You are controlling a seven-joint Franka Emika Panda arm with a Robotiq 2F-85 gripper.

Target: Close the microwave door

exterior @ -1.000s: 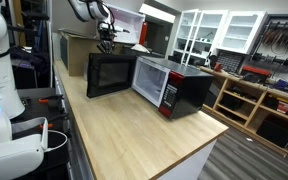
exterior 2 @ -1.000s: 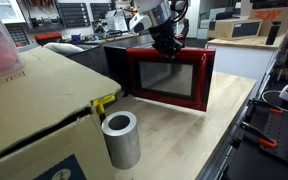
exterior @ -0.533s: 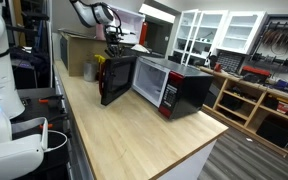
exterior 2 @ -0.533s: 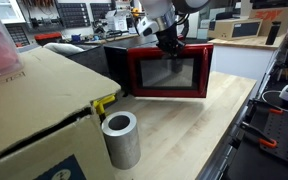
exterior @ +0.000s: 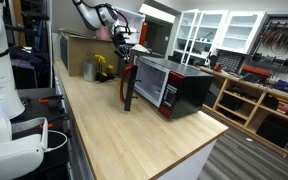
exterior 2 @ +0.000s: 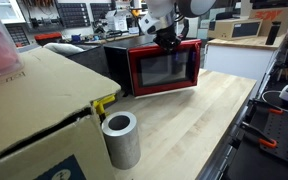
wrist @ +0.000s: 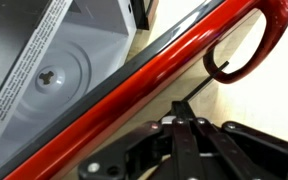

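The microwave (exterior: 179,85) stands on the wooden counter, black casing and red front; in an exterior view its black side (exterior 2: 117,58) shows. The microwave door (exterior: 129,84) is partly open and seen edge-on; in an exterior view its red face and dark window (exterior 2: 164,68) show. In the wrist view the door's red top edge (wrist: 134,95) runs diagonally, with the red handle (wrist: 254,45) at upper right and the grey oven cavity (wrist: 54,70) behind. My gripper (exterior: 124,45) (exterior 2: 169,38) is at the door's top edge, its fingers (wrist: 189,130) shut together and empty.
A brown cardboard box (exterior 2: 34,110), a grey cylinder (exterior 2: 119,138) and a yellow part (exterior 2: 104,102) lie near one camera. Another cardboard box (exterior: 79,50) stands behind the microwave. White cabinets (exterior: 209,30) are at the back. The counter edge (exterior: 209,135) is near the microwave.
The door has swung from wide open toward the oven front, roughly halfway shut. My gripper has moved along with its top edge.
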